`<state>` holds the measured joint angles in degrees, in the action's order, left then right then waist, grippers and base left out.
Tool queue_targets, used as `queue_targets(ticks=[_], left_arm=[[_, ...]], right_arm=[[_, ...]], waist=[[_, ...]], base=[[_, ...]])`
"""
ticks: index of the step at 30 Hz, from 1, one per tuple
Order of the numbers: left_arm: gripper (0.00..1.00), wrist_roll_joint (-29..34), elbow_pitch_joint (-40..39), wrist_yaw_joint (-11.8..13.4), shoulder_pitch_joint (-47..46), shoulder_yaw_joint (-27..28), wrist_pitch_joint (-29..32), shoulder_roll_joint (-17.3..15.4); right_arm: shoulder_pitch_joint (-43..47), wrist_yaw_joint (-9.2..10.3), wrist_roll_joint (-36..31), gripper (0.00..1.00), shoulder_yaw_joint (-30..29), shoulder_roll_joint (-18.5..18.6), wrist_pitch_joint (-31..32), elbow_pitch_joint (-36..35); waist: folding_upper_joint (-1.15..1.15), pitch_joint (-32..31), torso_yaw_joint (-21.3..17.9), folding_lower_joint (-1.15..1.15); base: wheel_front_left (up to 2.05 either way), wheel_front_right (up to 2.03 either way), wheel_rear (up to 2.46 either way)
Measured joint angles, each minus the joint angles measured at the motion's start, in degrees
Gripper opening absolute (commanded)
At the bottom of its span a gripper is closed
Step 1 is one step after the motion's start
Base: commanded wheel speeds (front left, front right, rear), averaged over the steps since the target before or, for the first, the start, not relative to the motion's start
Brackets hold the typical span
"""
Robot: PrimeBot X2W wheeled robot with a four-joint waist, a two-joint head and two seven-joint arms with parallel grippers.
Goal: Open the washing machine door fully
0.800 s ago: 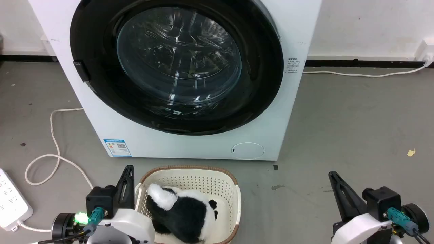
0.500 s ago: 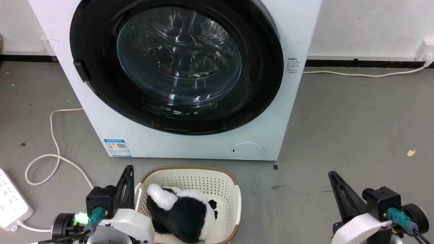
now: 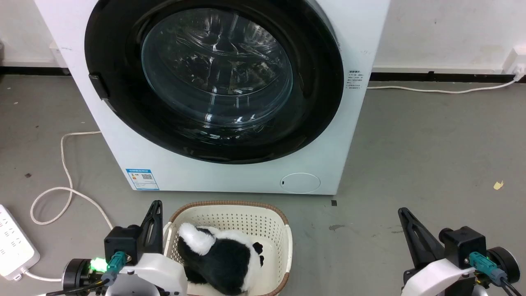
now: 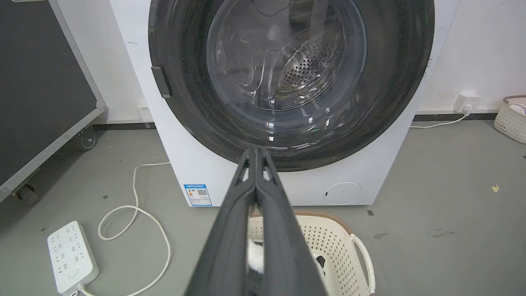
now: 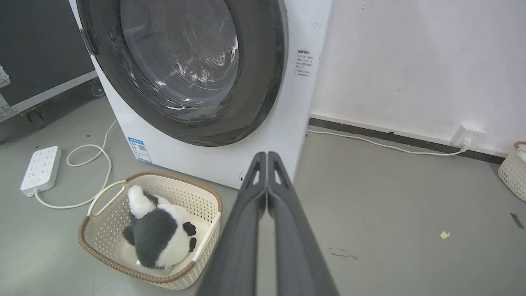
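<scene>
The washing machine (image 3: 230, 176) is a white front-loading box standing on the grey floor before me. Its door (image 3: 119, 102), round, glossy black with a bulging glass window, lies flat against the front, closed; a small black handle (image 3: 98, 86) sits on its left rim. Through the glass I see the steel drum (image 4: 304, 70). My left gripper (image 3: 155, 207) rests low at the lower left beside the basket, shut and holding nothing (image 4: 255, 153). At the lower right my right gripper (image 3: 403, 213) is shut and holds nothing (image 5: 266, 155). Both are well short of the door.
A cream basket (image 3: 283, 230) with a black-and-white plush toy (image 3: 222, 259) stands on the floor right before the machine. A white power strip (image 3: 14, 242) and looped cable (image 3: 61, 181) lie to the left. Another basket (image 4: 511, 119) stands far right. A dark wheeled case (image 4: 37, 102) stands left.
</scene>
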<state>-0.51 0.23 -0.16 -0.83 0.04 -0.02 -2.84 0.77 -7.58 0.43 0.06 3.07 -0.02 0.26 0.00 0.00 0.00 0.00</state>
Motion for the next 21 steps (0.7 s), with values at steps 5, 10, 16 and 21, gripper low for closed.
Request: queue_targets(ticks=[5, 10, 16, 21], left_arm=[[0.00, 0.0, 0.0, 0.0, 0.0, 0.0, 0.0, 0.0], [0.00, 0.0, 0.0, 0.0, 0.0, 0.0, 0.0, 0.0], [1.00, -0.1, 0.0, 0.0, 0.0, 0.0, 0.0, 0.0], [1.00, -0.2, 0.1, 0.0, 0.0, -0.1, -0.1, 0.0]], right_arm=[[0.0, 0.00, 0.0, 0.00, 0.0, 0.0, 0.0, 0.0], [0.0, 0.00, 0.0, 0.00, 0.0, 0.0, 0.0, 0.0], [0.0, -0.01, 0.0, 1.00, 0.0, 0.0, 0.0, 0.0], [0.0, -0.01, 0.1, 1.00, -0.2, 0.0, -0.1, 0.1]], waist=[[0.00, 0.0, 0.0, 0.00], [0.00, 0.0, 0.0, 0.00], [0.00, 0.0, 0.0, 0.00], [0.00, 0.0, 0.0, 0.00]], base=[[0.00, 0.00, 0.00], [0.00, 0.00, 0.00], [0.00, 0.00, 0.00], [0.00, 0.00, 0.00]])
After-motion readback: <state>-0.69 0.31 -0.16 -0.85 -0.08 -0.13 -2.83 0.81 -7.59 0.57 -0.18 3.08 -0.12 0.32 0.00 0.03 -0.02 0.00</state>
